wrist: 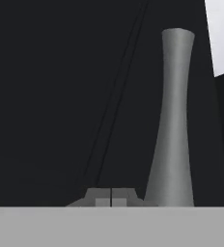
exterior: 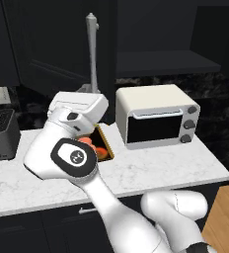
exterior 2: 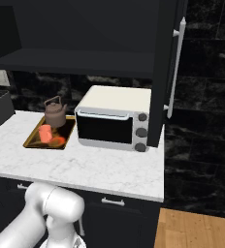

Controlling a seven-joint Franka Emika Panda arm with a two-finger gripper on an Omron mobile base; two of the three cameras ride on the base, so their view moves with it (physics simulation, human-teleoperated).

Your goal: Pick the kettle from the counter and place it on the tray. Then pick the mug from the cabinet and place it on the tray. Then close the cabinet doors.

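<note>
The kettle and the mug are seen on the tray, which lies on the surface just left of a toaster oven. The fingers are pressed together, holding nothing, against a black cabinet door beside its silver handle.

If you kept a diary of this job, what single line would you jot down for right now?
kettle and mug: on tray | gripper: jaws shut, empty, at cabinet door beside handle | left: close doors
</note>
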